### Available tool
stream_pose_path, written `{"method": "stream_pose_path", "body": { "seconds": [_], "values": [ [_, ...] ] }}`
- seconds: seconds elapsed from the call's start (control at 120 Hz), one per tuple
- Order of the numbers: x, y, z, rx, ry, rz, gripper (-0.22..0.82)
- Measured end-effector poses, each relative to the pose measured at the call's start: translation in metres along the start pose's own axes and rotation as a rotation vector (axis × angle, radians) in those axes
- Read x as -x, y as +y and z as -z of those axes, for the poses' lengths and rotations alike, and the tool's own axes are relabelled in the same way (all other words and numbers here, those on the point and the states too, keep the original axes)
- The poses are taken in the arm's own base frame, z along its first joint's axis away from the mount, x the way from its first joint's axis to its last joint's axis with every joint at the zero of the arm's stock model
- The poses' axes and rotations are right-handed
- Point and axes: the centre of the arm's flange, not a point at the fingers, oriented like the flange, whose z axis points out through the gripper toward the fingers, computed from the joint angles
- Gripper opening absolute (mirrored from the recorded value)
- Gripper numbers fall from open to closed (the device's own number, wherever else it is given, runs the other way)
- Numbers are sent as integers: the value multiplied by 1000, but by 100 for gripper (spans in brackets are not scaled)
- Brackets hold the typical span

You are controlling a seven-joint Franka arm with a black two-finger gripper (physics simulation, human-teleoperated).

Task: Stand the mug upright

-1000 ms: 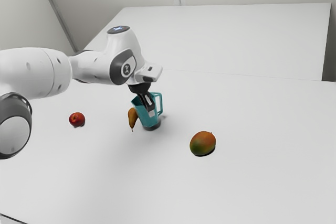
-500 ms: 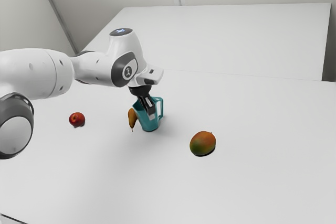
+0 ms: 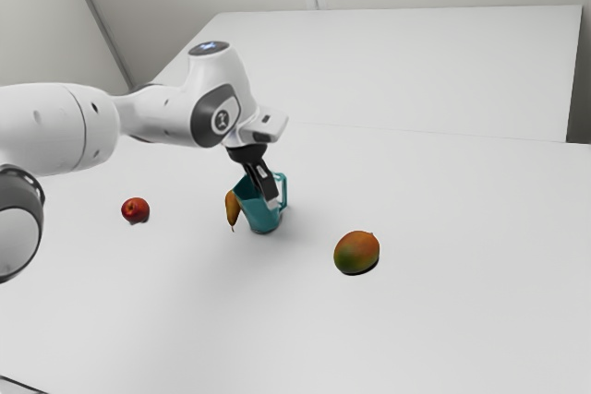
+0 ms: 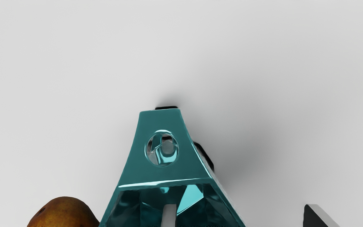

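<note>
- Exterior view: the mug (image 3: 259, 213) stands on its base on the surface (image 3: 443, 311), mouth up and handle (image 3: 285, 190) toward the right; it looks upright or close to it, though a slight lean can't be ruled out.
- The fingers (image 3: 261, 178) are wide apart: in the wrist view one reaches over or into the mouth, the other is well clear outside, so they have no grip on it.
- Main risk, as I judge it: a sideways swing of the arm (image 3: 74, 126) would press the inner finger against the wall and tip the mug over.
- Closing would pinch the wall off-centre, which could drag or twist the mug.
- Any lift with a tilt might hook the rim (image 4: 165, 183) and pull the base off the surface.
- The pear (image 3: 232, 208) is just beside the mug on the left; a shove that way could roll it or wedge it under the base.
- The mango (image 3: 356, 253), near right, and the apple (image 3: 135, 210), farther left, are well apart and unlikely to interfere.
</note>
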Motion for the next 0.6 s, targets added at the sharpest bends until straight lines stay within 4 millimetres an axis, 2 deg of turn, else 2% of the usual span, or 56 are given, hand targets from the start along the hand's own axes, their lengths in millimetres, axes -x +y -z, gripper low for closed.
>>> {"method": "stream_pose_path", "body": {
  "seconds": [0.267, 0.45, 0.6],
  "values": [
    [12, 10, 76, -21, 95, 3, 52],
    [7, -1, 142, -64, 98, 32, 57],
    [19, -16, 170, -61, 33, 134, 59]
  ]
}}
